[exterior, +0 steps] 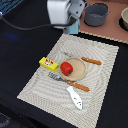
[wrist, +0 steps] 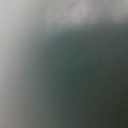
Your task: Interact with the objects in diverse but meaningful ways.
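A yellow box with a red label (exterior: pixel 48 63) lies on the striped placemat (exterior: pixel 100 80). A shiny red tomato (exterior: pixel 66 68) sits on the left edge of the tan round plate (exterior: pixel 77 70), right beside the box. A white elongated piece (exterior: pixel 75 97) lies on the mat in front of the plate. My gripper (exterior: pixel 71 27) hangs under the white hand at the far edge of the mat, well apart from all of these; its fingers are not clear. The white carton is out of view. The wrist view is only a grey-green blur.
A wooden-handled fork (exterior: pixel 67 81) lies in front of the plate and another wooden handle (exterior: pixel 91 61) behind it. A grey pot (exterior: pixel 96 14) stands on a brown surface at the back, and a second vessel (exterior: pixel 125 19) is at the exterior view's right edge. The table is black.
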